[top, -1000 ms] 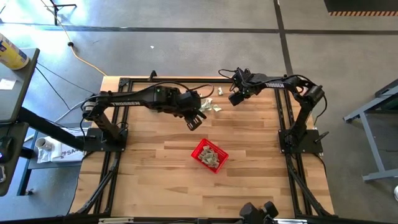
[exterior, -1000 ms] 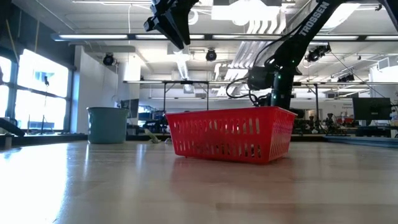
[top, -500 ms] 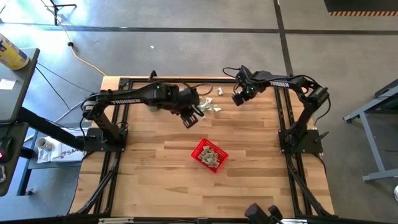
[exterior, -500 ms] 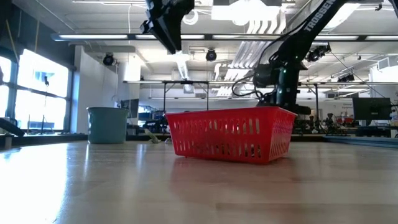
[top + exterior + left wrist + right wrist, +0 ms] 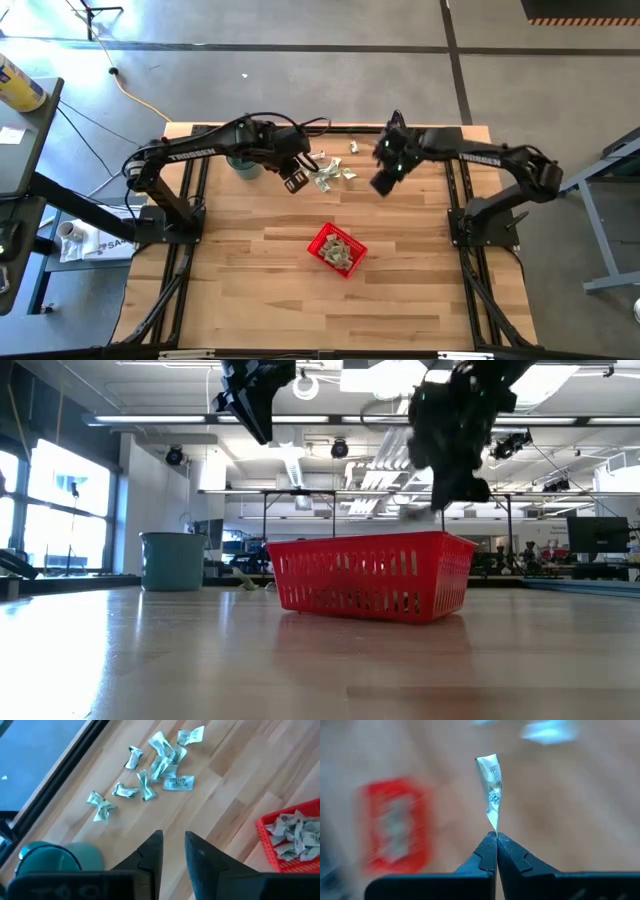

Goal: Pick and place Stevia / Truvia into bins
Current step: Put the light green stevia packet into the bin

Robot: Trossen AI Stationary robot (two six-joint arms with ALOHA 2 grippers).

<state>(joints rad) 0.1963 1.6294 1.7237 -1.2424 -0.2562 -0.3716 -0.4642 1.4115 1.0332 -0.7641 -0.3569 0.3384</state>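
I see the red basket (image 5: 372,575) on the table (image 5: 200,660) (teal cup (image 5: 173,560) far behind), both arms overhead.

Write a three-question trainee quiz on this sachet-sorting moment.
1. True or false: the right end effector is pinching a sachet.
2. Where do most loose sachets lie? A) inside the teal cup B) on the table at its far side, near the left end effector C) on the floor
3. Fill in: the red basket already holds several ____.

Key: 1 true; 2 B; 3 sachets
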